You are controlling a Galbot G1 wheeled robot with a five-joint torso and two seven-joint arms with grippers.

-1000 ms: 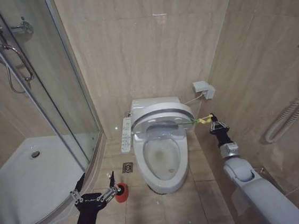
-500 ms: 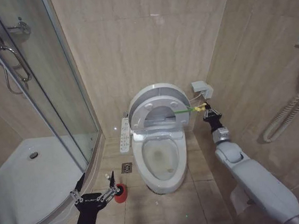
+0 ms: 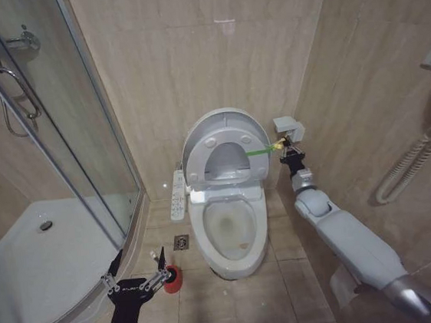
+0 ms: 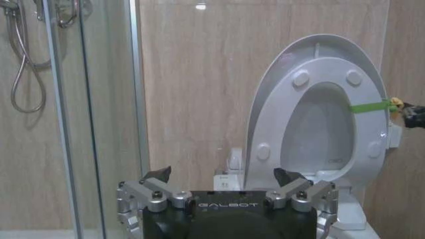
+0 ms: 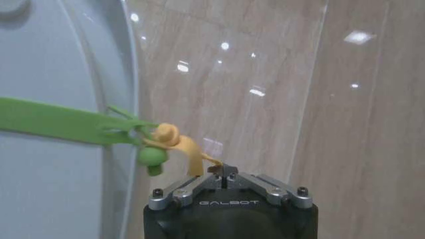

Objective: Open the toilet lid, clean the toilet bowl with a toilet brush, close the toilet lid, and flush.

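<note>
The toilet lid [image 3: 225,141] stands nearly upright against the back wall above the open toilet bowl [image 3: 229,233], its green band [image 3: 257,151] running off its right edge to a yellow tab. The right hand [image 3: 285,148], just beside that edge, is pressed together on the tab. The toilet brush [image 3: 169,274] stands on the floor left of the bowl, just beside the spread left hand [image 3: 136,282], the nearer arm for it.
</note>
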